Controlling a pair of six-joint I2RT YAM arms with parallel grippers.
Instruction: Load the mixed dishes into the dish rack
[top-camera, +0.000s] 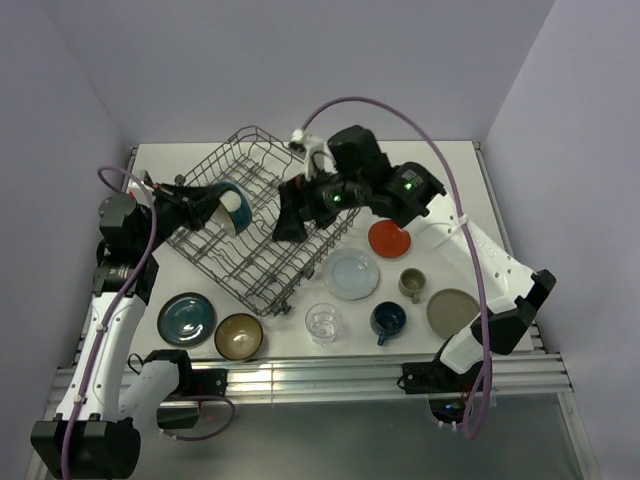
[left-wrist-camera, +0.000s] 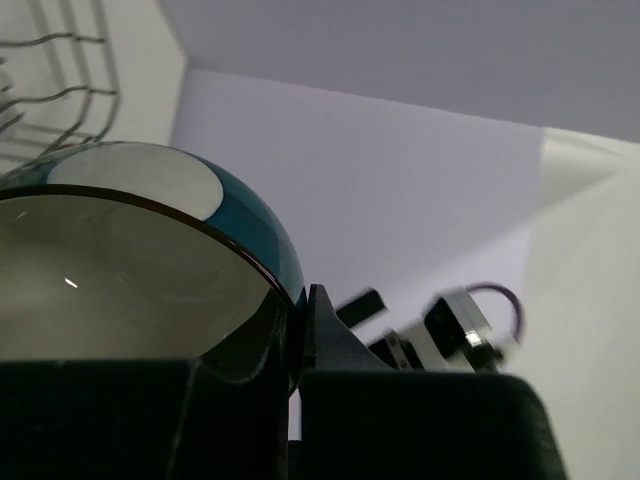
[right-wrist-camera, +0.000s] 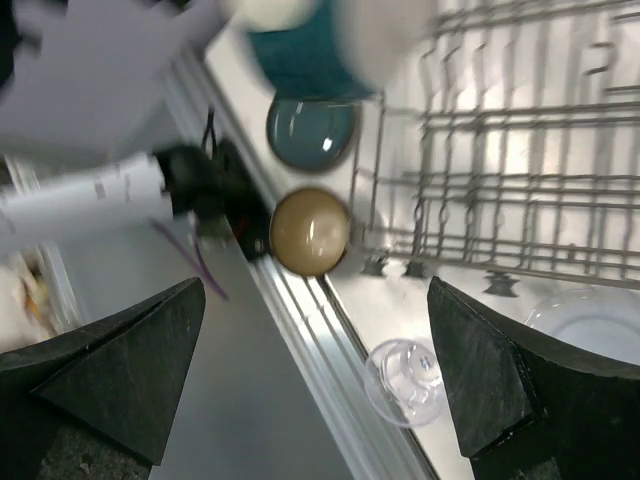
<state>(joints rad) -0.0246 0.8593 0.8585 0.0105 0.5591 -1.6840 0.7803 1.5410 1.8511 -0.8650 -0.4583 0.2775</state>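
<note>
The grey wire dish rack (top-camera: 262, 225) sits tilted at the table's middle left. My left gripper (top-camera: 207, 205) is shut on the rim of a teal bowl with a white base (top-camera: 231, 208), held on its side over the rack's left part; in the left wrist view the fingers (left-wrist-camera: 330, 340) pinch the bowl (left-wrist-camera: 140, 250) by its rim. My right gripper (top-camera: 290, 228) hovers open and empty over the rack's near right side. In the right wrist view the right gripper (right-wrist-camera: 315, 370) is wide open above the rack, with the clear glass (right-wrist-camera: 405, 380) and the gold-brown bowl (right-wrist-camera: 311, 231) off to the front.
On the table near the rack: a teal plate (top-camera: 186, 318), the gold-brown bowl (top-camera: 239, 336), the clear glass (top-camera: 322, 322), a pale blue-white plate (top-camera: 351, 273), a red-orange plate (top-camera: 389, 238), a blue cup (top-camera: 388, 320), an olive cup (top-camera: 412, 284), a beige plate (top-camera: 453, 312).
</note>
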